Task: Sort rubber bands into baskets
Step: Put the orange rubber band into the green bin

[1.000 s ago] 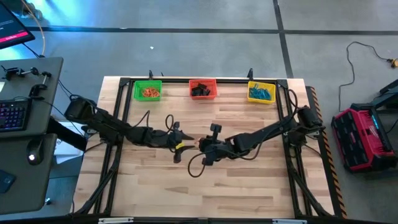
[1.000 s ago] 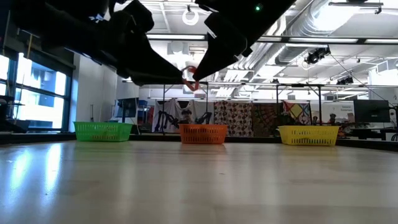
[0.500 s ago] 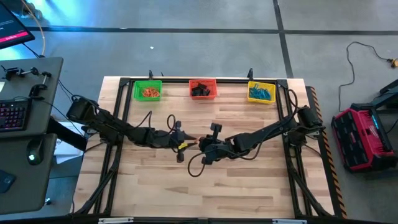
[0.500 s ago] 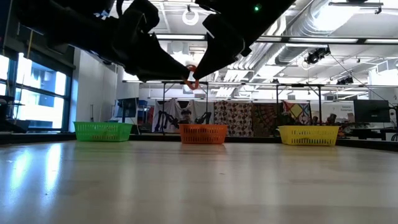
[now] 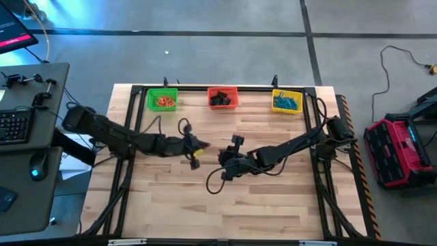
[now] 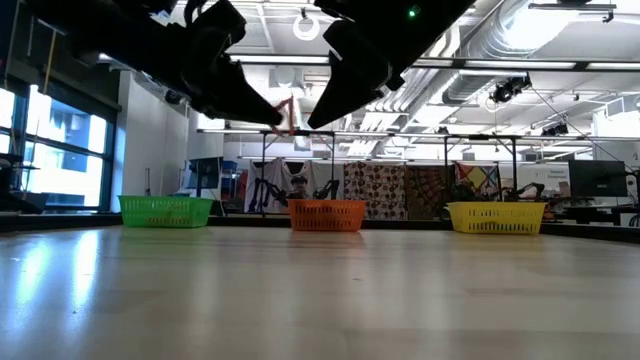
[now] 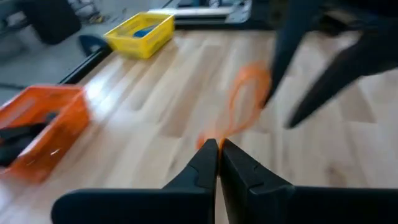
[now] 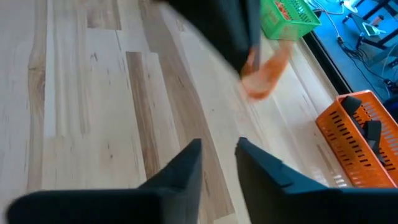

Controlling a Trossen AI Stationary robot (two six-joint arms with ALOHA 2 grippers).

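Left gripper (image 7: pixel 217 147) up off table (image 5: pixel 273 205), fingers pinched on orange rubber band (image 7: pixel 245 99), band dangling. Right gripper (image 8: pixel 217 149) just beside at 3 o'clock, fingers a little apart, holding nothing. Three baskets in row at 12 o'clock edge: green basket (image 5: pixel 162 100), red-orange basket (image 5: pixel 222 97), yellow basket (image 5: pixel 287 101). Nothing in way. Red toolbox (image 5: pixel 403 152) on floor at 3 o'clock.

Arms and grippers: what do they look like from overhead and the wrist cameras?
Both arms are dark, jointed, with black cables looping along them. The left gripper has two black, tapering fingers; the right gripper has two broader black fingers. A small yellow marking shows near the left wrist.
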